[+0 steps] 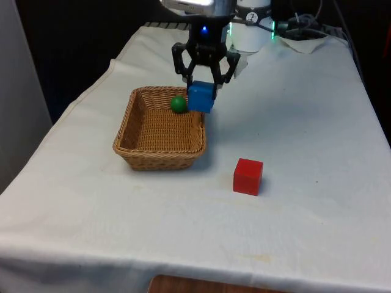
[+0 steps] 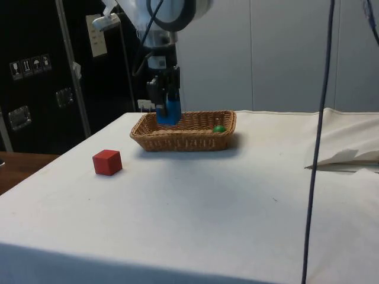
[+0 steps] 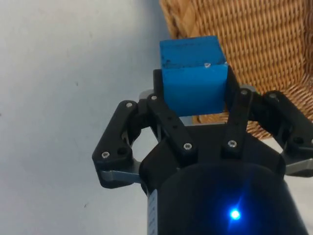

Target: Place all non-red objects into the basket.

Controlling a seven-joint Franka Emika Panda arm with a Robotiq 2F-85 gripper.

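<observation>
My gripper (image 1: pixel 202 91) is shut on a blue cube (image 1: pixel 201 97), which hangs in the air just above the far right corner of the wicker basket (image 1: pixel 131 131). From the side, the gripper (image 2: pixel 166 109) and blue cube (image 2: pixel 170 112) hover at the basket's rim (image 2: pixel 177 141). In the wrist view the blue cube (image 3: pixel 193 73) sits between the fingers over the basket's edge (image 3: pixel 254 34). A small green ball (image 1: pixel 178 104) lies inside the basket at its far end; the green ball (image 2: pixel 219 128) also shows from the side. A red cube (image 1: pixel 248 176) rests on the cloth to the basket's right in the front view.
The red cube (image 2: pixel 107 162) stands apart from the basket, nearer the table's front. Crumpled white cloth (image 2: pixel 349 157) and a hanging cable (image 2: pixel 317 130) lie at one side. Open white cloth surrounds the basket.
</observation>
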